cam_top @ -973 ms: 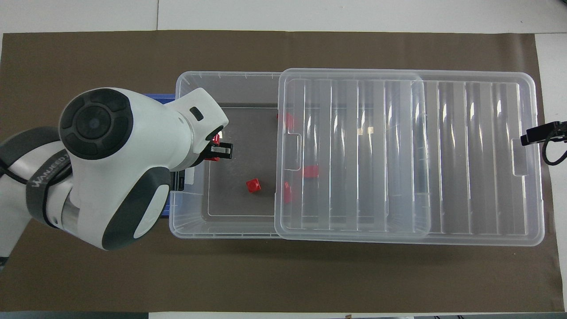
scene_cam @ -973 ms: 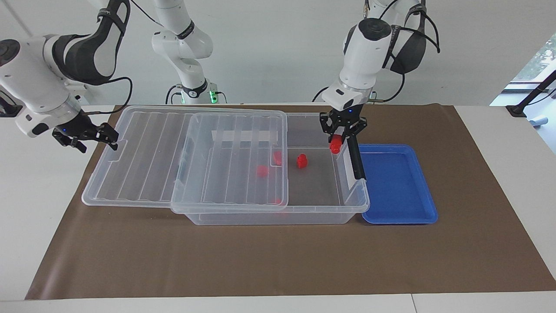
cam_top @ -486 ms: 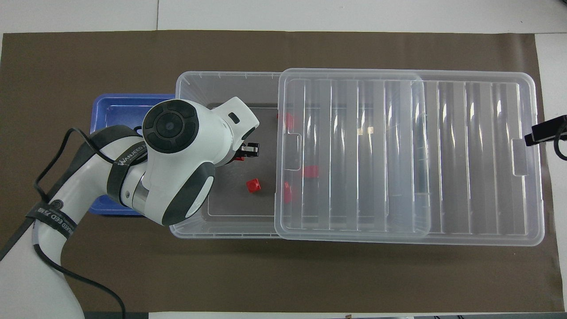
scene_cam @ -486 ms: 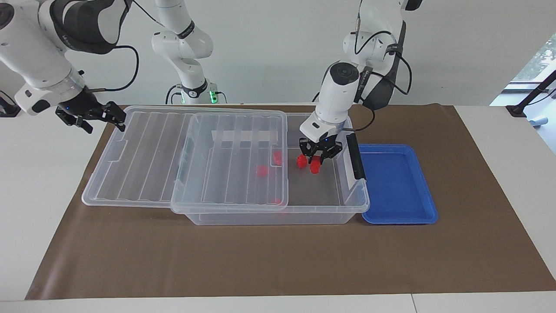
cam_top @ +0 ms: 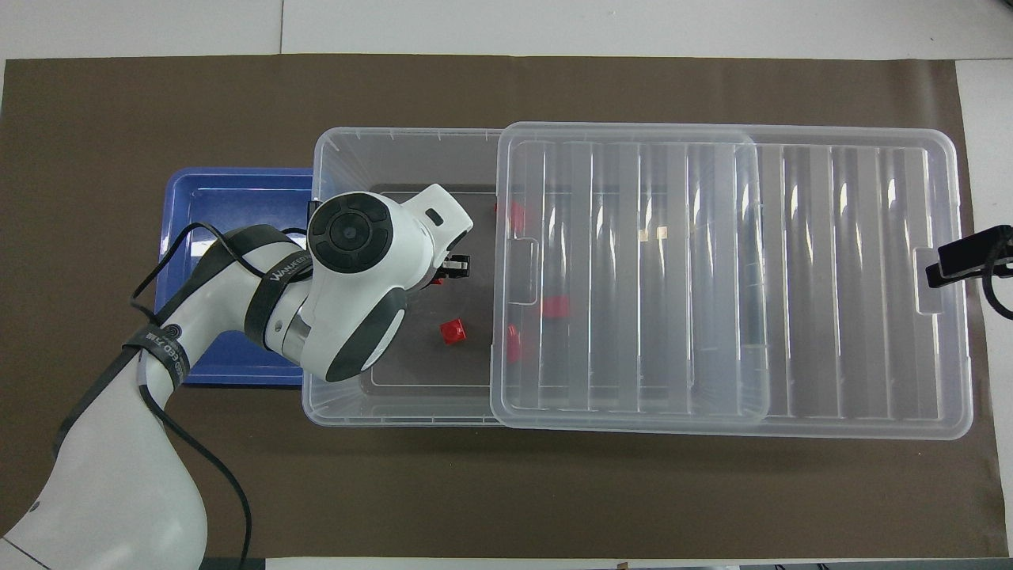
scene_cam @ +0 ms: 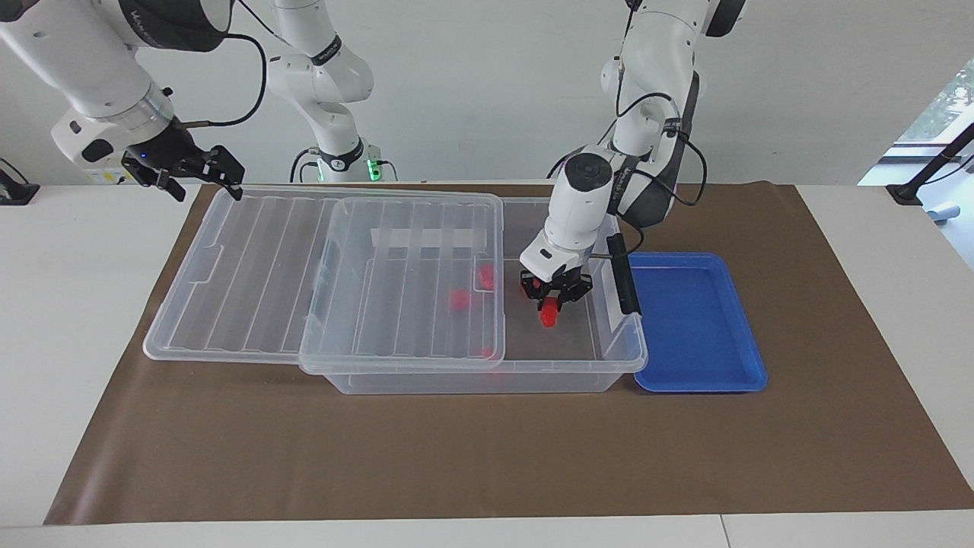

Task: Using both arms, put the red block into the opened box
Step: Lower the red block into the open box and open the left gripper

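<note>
My left gripper (scene_cam: 553,301) is shut on a small red block (scene_cam: 547,315) and hangs low inside the uncovered end of the clear box (scene_cam: 618,356), just above its floor. From overhead the left wrist covers most of it, and only the left gripper's tips (cam_top: 447,271) show. The ribbed clear lid (scene_cam: 251,266) lies slid toward the right arm's end, covering about half the box (cam_top: 396,138). My right gripper (scene_cam: 199,173) is open, holds nothing, and hovers over the lid's (cam_top: 831,277) outer end.
One loose red block (cam_top: 453,331) lies on the open part of the box floor, and others (cam_top: 555,306) show through the lid. A shallow blue tray (scene_cam: 696,320) sits against the box at the left arm's end. Brown paper covers the table.
The left gripper carried the red block from above the box's end wall inward and down into the box. The right gripper rose and drifted toward the robots.
</note>
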`<state>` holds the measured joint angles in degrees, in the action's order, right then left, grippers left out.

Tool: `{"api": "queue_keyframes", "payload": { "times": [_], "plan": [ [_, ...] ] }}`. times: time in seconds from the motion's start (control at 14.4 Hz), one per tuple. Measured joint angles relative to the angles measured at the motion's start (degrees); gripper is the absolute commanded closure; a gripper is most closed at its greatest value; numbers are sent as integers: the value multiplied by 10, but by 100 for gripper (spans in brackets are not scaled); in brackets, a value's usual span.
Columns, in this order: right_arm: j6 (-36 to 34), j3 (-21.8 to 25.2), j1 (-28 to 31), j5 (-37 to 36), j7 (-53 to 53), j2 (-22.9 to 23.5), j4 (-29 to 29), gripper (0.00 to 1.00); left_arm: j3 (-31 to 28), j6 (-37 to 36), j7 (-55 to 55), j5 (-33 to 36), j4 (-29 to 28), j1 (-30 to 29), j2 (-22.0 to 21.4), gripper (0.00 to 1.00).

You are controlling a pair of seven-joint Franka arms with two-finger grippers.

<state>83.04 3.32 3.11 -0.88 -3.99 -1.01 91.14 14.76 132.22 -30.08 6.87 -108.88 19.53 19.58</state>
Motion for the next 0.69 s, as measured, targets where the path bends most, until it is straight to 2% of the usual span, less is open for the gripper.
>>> {"api": "queue_keyframes", "payload": {
  "times": [0.63, 0.69],
  "plan": [
    [21, -9, 2, -4, 0, -3, 11, 0, -10, 43, -6, 37, 1, -4, 11, 100],
    [21, -9, 2, -4, 0, -3, 11, 0, -11, 45, -6, 38, 1, -4, 11, 52]
  ]
}}
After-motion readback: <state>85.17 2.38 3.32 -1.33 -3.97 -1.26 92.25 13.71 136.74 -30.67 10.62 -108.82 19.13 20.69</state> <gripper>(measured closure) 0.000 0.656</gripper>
